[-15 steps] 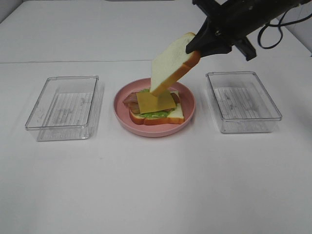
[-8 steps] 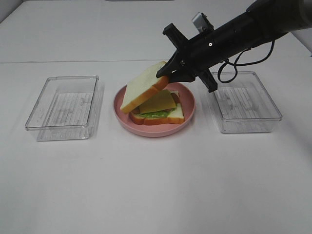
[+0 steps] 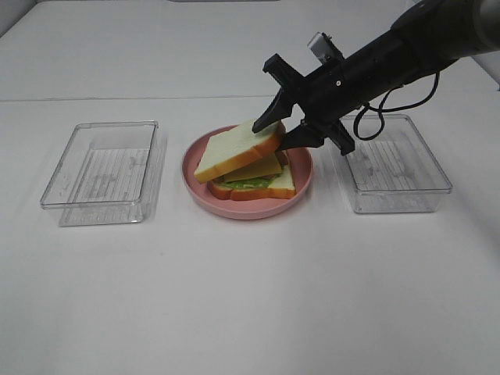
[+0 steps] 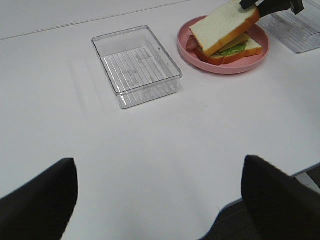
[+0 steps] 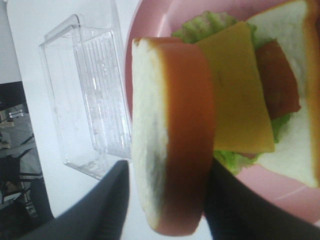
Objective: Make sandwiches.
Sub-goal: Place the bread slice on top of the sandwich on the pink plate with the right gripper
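On the pink plate (image 3: 234,209) sits a sandwich stack: bottom bread slice (image 3: 277,186), green lettuce (image 3: 248,182), bacon (image 5: 277,75), yellow cheese (image 3: 251,167). The top bread slice (image 3: 238,150) lies tilted on the stack, its right edge higher. My right gripper (image 3: 275,133) straddles that raised edge, and its jaws stand open, wider than the slice is thick. In the right wrist view the slice (image 5: 170,150) stands between the two dark fingers (image 5: 110,200). My left gripper (image 4: 157,162) hangs open and empty over the bare table, far from the plate (image 4: 225,67).
A clear plastic tray (image 3: 101,172) stands left of the plate, and another (image 3: 391,164) stands right of it, under the right arm. The table is white, with its near edge showing in the left wrist view.
The right gripper brought the top bread slice down from above the plate onto the cheese. Its jaws then spread apart from the slice's edge. The left gripper has not moved.
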### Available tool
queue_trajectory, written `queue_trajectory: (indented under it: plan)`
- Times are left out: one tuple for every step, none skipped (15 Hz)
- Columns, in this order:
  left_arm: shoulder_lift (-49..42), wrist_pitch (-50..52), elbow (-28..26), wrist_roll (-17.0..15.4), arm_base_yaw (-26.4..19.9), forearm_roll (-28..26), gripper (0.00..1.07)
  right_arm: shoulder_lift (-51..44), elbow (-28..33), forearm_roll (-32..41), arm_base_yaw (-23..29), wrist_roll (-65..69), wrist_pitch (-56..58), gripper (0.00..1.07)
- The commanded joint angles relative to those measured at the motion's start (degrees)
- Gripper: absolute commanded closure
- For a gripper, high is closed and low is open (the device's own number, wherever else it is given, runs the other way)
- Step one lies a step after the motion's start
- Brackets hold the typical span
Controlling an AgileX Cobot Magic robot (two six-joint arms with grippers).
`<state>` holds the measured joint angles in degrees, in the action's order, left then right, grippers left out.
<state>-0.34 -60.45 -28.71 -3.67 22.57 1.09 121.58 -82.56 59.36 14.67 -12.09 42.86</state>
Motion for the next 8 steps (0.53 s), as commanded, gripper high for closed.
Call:
queue_trajectory:
  plan:
    - [-1.1, 0.5, 0.1, -0.2, 0.2, 0.3, 0.22, -0.3, 0.2, -3.7, 0.0, -0.1, -0.2, 0.36]
    - [-1.1, 0.5, 0.1, -0.2, 0.2, 0.3, 0.22, -0.7, 0.1, -5.7, 0.0, -0.1, 0.3, 0.31]
    - [-1.1, 0.5, 0.1, -0.2, 0.2, 0.3, 0.22, -1.5, 0.1, -8.1, 0.0, 0.1, 0.5, 0.31]
    - [-1.1, 0.5, 0.1, -0.2, 0.2, 0.3, 0.22, -2.6, 0.1, -11.9, 0.0, 0.5, 0.6, 0.31]
    - [-1.1, 0.5, 0.1, -0.2, 0.2, 0.3, 0.22, -3.8, 0.1, -16.0, 0.0, 2.6, 0.9, 0.31]
    - [-1.1, 0.5, 0.1, -0.2, 0.2, 0.3, 0.22, -5.2, 0.1, -20.6, 0.0, 5.3, 1.6, 0.31]
    - [-1.1, 0.5, 0.1, -0.2, 0.2, 0.3, 0.22, -6.7, 0.1, -24.9, 0.0, 8.0, 2.8, 0.31]
    - [-1.1, 0.5, 0.1, -0.2, 0.2, 0.3, 0.22, -8.4, 0.1, -28.0, 0.0, 8.8, 4.7, 0.31]
